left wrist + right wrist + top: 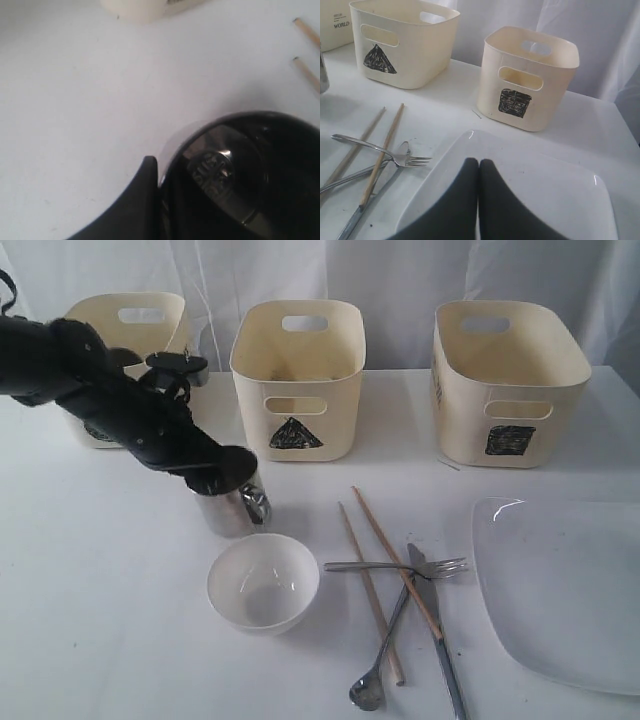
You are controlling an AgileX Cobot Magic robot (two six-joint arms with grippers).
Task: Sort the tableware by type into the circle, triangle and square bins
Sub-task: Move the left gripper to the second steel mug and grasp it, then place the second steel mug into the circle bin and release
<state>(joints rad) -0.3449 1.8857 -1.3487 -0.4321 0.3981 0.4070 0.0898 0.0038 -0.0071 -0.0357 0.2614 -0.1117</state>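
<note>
A steel mug [232,510] is held above the white table left of centre. My left gripper [225,475] is shut on its rim. In the left wrist view one finger [147,175] presses the outside of the mug [235,170]; the other finger is hidden inside. In front lies a white bowl [263,582]. To its right are two wooden chopsticks [372,585], a fork [400,566], a knife [438,635] and a spoon [378,665]. My right gripper [479,162] is shut and empty above the squarish white plate [545,190], and is out of the exterior view.
Three cream bins stand at the back: the circle bin [125,320] partly behind my left arm, the triangle bin [298,380] in the middle, the square bin [510,385] at the right. The plate [560,590] fills the front right corner. White curtains hang behind.
</note>
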